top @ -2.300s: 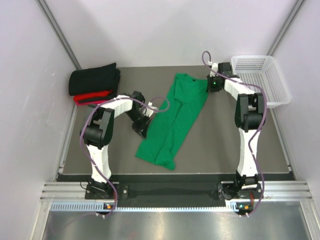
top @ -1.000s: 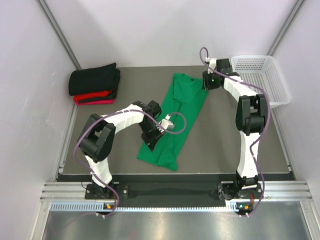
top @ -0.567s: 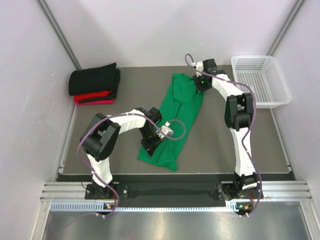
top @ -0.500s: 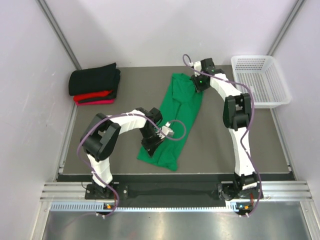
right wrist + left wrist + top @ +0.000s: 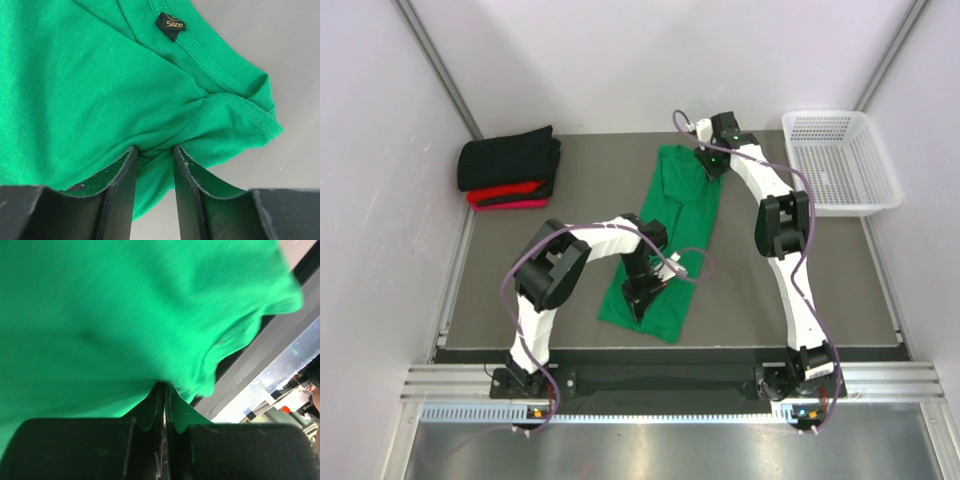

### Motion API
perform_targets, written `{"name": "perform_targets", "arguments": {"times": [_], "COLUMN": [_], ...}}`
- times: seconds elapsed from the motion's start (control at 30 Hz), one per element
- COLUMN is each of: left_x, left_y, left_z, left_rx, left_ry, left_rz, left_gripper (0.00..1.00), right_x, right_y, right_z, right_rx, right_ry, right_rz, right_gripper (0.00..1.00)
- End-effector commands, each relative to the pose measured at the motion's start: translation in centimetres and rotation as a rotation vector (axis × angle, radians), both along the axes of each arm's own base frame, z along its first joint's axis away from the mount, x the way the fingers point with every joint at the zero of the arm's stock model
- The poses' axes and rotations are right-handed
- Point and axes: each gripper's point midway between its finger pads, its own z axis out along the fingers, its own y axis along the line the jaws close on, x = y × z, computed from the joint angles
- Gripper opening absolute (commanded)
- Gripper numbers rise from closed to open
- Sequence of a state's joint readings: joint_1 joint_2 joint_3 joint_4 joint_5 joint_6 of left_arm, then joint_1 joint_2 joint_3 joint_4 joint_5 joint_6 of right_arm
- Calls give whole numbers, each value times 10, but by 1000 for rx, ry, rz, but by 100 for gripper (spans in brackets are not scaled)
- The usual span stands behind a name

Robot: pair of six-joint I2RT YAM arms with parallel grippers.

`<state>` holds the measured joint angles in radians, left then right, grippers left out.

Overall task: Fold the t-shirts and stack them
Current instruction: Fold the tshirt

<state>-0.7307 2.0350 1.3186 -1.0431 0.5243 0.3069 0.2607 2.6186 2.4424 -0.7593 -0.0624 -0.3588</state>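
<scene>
Seen from above, a green t-shirt (image 5: 672,240) lies folded into a long strip, running diagonally across the middle of the grey desk (image 5: 570,200). The left arm (image 5: 590,235) reaches its near hem end and the right arm (image 5: 775,200) its far collar end. From this height neither grip can be judged.

The wrist cameras settle it. On the left wrist view, the left jaws are pressed almost together, with a thin pleat of green cloth (image 5: 100,315) nipped between them. The hem edge curls just beyond, above the desk's front rail. On the right wrist view, the right jaws stand slightly apart and straddle a bunched fold of the shirt (image 5: 75,85) near the neckline. The ribbed collar (image 5: 235,75) and a black size label (image 5: 171,24) show there, and the overhead view shows neither.

Only the overhead view takes in the rest of the scene. A folded black t-shirt (image 5: 510,158) sits on a folded red t-shirt (image 5: 505,192) in the far left corner of the desk, well apart from the green one. A white mesh basket (image 5: 840,160) stands in the far right corner.
</scene>
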Motion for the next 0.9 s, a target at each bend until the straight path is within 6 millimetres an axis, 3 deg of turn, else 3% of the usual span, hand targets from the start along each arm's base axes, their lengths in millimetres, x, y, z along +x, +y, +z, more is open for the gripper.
{"name": "perform_targets", "arguments": {"times": [0.0, 0.23, 0.27, 0.3, 0.33, 0.37, 0.43, 0.47, 0.5, 0.53, 0.57, 0.6, 0.63, 0.67, 0.73, 0.77, 0.8, 0.83, 0.87], "left_x": [10, 20, 26, 30, 32, 40, 37, 44, 43, 38, 40, 40, 38, 41, 51, 65, 74, 76, 95], "left_y": [-37, -54, -54, -53, -51, -51, -42, -44, -40, -33, -30, -26, -19, -16, -9, -3, 2, 10, 24], "left_z": [-16, -25, -19, -14, -8, 9, 30, 52, 65, 86, 101, 112, 129, 137, 157, 157, 159, 156, 153], "left_rx": [-86, -72, -72, -74, -71, -85, -66, -95, -97, -102, -118, -117, -127, -130, -151, -150, -156, -158, -151], "left_ry": [-47, -59, -95, -123, -145, -206, -211, -259, -265, -273, -297, -321, -355, -381, -470, -489, -505, -488, -472], "left_rz": [-46, -59, -67, -68, -71, -82, -100, -111, -118, -120, -130, -134, -133, -117, -43, 69, 134, 198, 343], "left_gripper": [6, 3, 2, 2, 2, 2, 3, 3, 4, 5, 6, 8, 8, 8, 10, 14, 19, 27, 28], "right_x": [25, 34, 33, 28, 26, 25, 13, 3, -13, -25, -48, -74, -93, -131, -174, -197, -234, -258, -292], "right_y": [-4, -16, -18, -22, -26, -30, -37, -34, -34, -33, -23, -18, -12, -3, 11, 22, 24, 37, 46], "right_z": [-17, -4, 13, 16, 28, 63, 87, 134, 131, 141, 179, 158, 159, 155, 142, 154, 114, 104, 88], "right_rx": [-55, -79, -73, -69, -62, -49, -24, 18, 48, 78, 169, 225, 276, 355, 497, 590, 621, 630, 651], "right_ry": [-81, -121, -138, -126, -136, -179, -189, -242, -203, -193, -210, -111, -73, 3, 143, 173, 333, 394, 464], "right_rz": [4, -33, -42, -55, -72, -87, -129, -128, -147, -161, -126, -155, -159, -141, -212, -193, -289, -266, -227], "right_gripper": [34, 35, 36, 38, 40, 42, 46, 47, 48, 50, 50, 50, 53, 55, 62, 63, 64, 64, 63]}}
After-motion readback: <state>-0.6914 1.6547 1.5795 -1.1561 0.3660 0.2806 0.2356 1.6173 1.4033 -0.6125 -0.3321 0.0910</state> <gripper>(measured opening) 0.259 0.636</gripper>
